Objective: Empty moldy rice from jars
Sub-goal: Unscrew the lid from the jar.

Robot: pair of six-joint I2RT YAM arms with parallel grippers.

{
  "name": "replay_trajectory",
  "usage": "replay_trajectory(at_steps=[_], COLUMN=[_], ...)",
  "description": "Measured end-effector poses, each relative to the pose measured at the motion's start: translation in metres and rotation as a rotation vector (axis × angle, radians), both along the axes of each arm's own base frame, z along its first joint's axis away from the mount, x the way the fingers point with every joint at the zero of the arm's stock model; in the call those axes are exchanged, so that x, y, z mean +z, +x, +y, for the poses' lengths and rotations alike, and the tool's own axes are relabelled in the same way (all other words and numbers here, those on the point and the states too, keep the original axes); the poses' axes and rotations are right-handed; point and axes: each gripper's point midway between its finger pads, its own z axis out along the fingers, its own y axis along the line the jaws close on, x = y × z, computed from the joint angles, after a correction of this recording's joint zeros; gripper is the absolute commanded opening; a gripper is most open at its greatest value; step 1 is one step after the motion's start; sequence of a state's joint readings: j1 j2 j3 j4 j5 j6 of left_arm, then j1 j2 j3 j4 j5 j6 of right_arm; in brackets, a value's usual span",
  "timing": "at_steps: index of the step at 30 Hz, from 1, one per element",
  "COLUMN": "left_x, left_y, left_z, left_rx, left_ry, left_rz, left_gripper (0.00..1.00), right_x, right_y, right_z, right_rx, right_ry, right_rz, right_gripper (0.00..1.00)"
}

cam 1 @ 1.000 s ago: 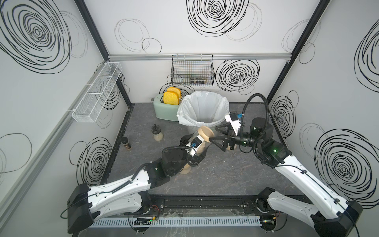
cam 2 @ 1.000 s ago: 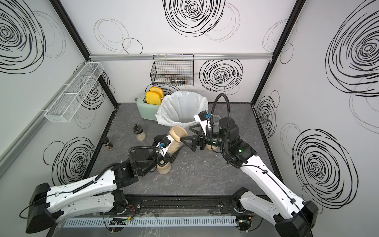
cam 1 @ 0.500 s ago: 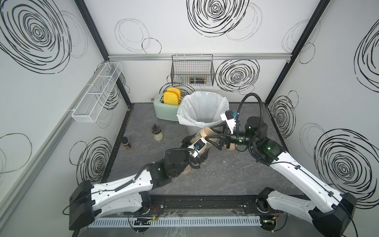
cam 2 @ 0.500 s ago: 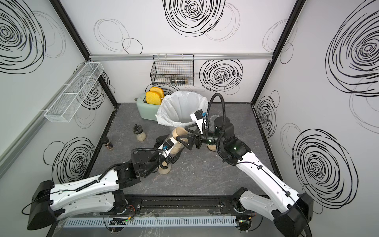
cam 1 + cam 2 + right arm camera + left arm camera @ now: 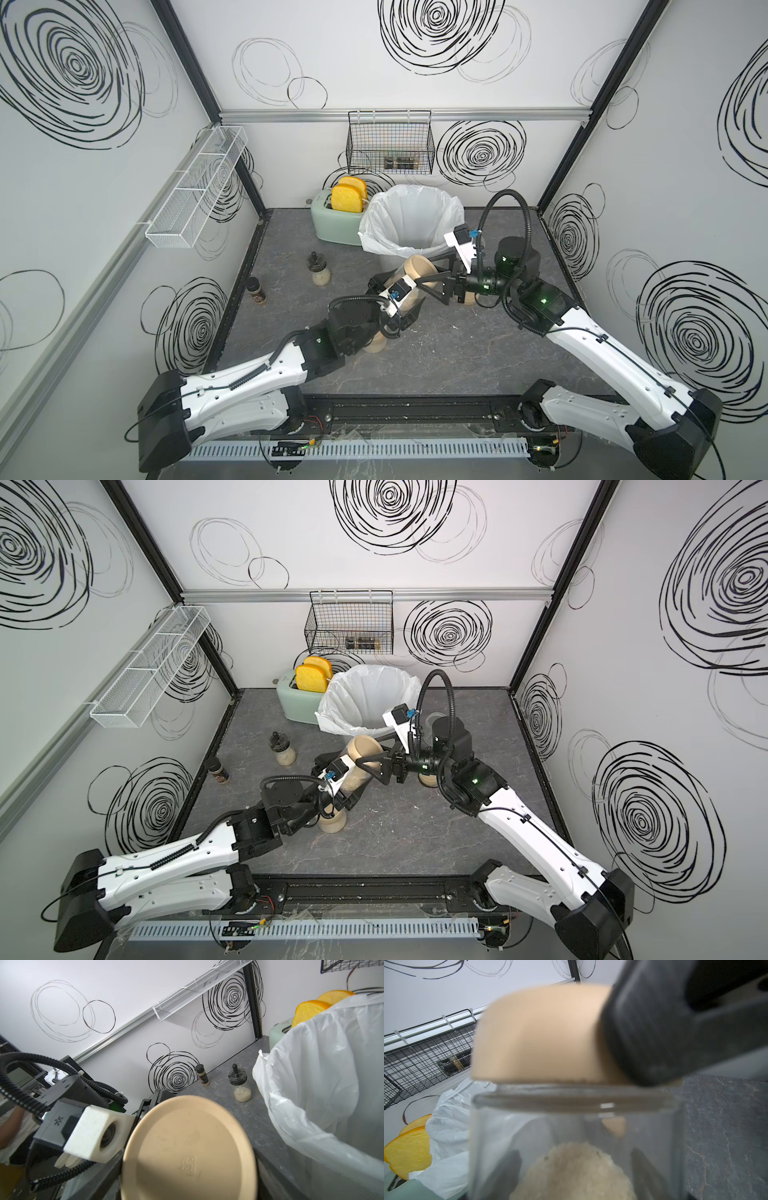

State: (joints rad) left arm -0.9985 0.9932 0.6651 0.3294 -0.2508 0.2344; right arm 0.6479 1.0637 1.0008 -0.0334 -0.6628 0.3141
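My left gripper [image 5: 395, 299] is shut on a clear jar [image 5: 411, 301], held tilted above the floor in both top views. Moldy rice [image 5: 575, 1172] lies as a pale mass inside it. Its tan lid [image 5: 417, 270] faces my right gripper [image 5: 432, 278], whose fingers [image 5: 115, 1162] lie against both sides of the lid's [image 5: 189, 1151] rim. A second jar [image 5: 376, 343] stands under my left arm. A third jar [image 5: 467, 297] stands behind my right gripper, mostly hidden.
A bin with a white liner [image 5: 374, 232] stands just behind the held jar, and a green toaster [image 5: 332, 228] is beside it. A black-capped bottle [image 5: 319, 272] and a dark spice shaker [image 5: 255, 291] stand to the left. A wire basket [image 5: 390, 149] hangs on the back wall.
My right gripper has moved slightly left at the jar and its wide-open fingers have begun to close on the lid. The left arm has kept hold of the jar and shifted it slightly.
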Motion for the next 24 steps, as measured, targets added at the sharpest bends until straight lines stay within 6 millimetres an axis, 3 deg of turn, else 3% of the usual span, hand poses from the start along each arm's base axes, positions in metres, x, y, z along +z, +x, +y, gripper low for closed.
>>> replay_trajectory(at_steps=[13, 24], left_x=[0.000, 0.040], left_y=[-0.023, -0.065], left_z=[-0.009, -0.020], left_rx=[-0.358, -0.760], left_ry=[-0.139, -0.357], left_rz=[0.235, 0.401], left_gripper=[0.85, 0.85], right_x=[0.004, 0.044], right_y=[-0.018, -0.051], right_z=[0.003, 0.001], right_rx=[0.116, 0.307], right_ry=[0.000, 0.058], right_rz=[-0.056, -0.244], right_gripper=[0.71, 0.71])
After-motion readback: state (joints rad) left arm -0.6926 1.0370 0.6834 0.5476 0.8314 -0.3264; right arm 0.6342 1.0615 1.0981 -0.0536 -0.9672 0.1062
